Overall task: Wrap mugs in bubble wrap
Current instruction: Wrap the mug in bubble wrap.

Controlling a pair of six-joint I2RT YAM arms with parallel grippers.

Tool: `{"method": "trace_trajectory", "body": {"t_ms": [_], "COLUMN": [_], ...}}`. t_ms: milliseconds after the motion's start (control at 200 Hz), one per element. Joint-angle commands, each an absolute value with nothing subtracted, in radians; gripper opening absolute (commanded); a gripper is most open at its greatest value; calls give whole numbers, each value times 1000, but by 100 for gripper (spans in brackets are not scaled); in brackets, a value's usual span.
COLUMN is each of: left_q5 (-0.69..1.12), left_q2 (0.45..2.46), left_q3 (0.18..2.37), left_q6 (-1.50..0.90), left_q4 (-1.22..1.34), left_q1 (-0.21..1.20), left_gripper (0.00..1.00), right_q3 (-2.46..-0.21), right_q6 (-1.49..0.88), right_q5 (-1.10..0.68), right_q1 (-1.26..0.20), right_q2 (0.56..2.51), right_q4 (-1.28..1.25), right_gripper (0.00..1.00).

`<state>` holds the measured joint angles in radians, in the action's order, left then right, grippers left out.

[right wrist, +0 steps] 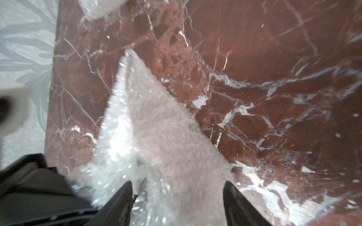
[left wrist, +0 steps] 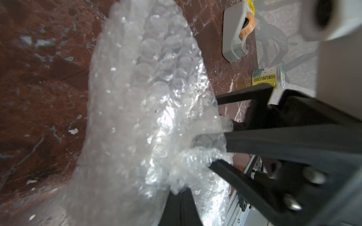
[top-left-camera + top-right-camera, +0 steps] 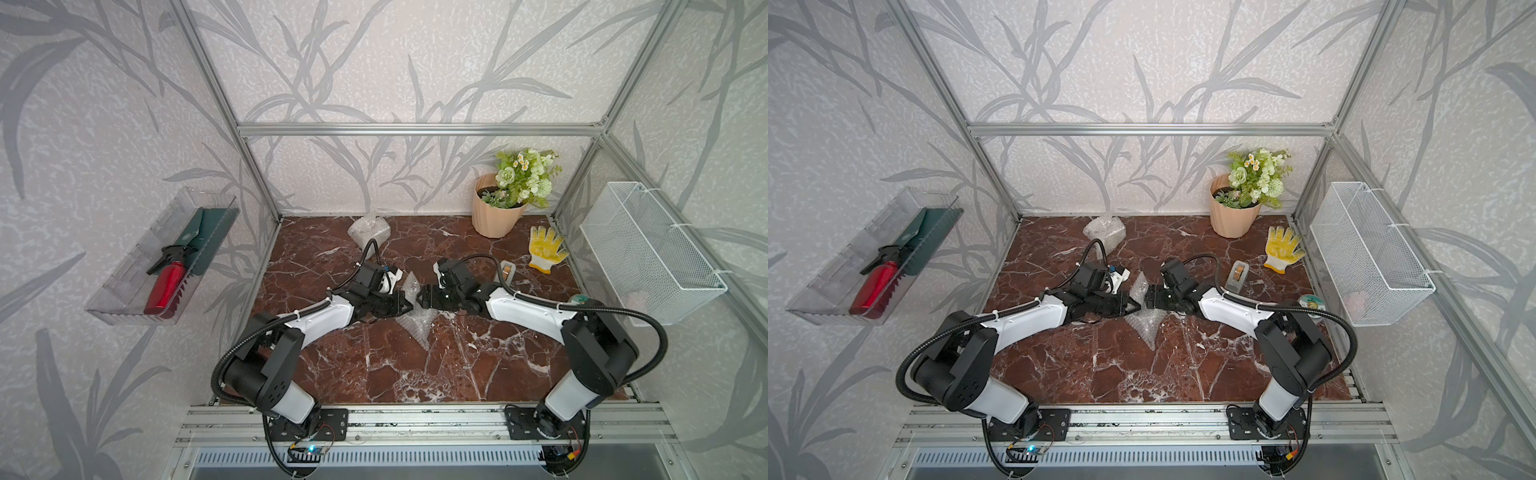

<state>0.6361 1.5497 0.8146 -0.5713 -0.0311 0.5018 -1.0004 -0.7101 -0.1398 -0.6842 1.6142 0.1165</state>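
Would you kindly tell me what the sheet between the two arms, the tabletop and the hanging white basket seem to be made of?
Bubble wrap sheet: clear, glossy soft plastic; round air pockets and crinkles show. Tabletop: looks like polished red-brown marble with white veins, possibly a printed laminate. Basket: probably white-coated metal mesh, judging by its fine grid and wire rim.

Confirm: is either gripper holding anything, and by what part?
The left gripper is shut on the bubble wrap, pinching a bunched fold of it. The right gripper is open astride the sheet, gripping nothing.
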Motion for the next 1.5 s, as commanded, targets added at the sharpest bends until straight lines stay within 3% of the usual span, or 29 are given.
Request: {"method": "trace_trajectory", "body": {"t_ms": [0,120,490,820,1170,1495], "left_q5": [603,604,600,584,628,535], "left_q2": [1602,1604,1607,1614,1564,1358], "left_q3": [794,798,804,802,806,821], "left_q6": [-536,-533,-527,-531,-558,-615], "left_q4": [-196,-201,-212,-216,-164,-225], "left_q1": [520,523,532,538,539,540], "left_gripper": [0,0,0,0,34,33], "right_q3": [-985,-1056,-1258,-1139,-1144,-1124], "right_q6": [-732,-753,-743,-759,-747,-749], "right_q5": [-73,-64,-132,-153,-147,-155], "right_q1": [-682,-680,-682,-682,-680,-680], "right_q2": [1547,1578,1782,1729,1802,1810], "right_q4": [97,162,414,414,408,385], "right_gripper": [77,85,87,84,80,79]}}
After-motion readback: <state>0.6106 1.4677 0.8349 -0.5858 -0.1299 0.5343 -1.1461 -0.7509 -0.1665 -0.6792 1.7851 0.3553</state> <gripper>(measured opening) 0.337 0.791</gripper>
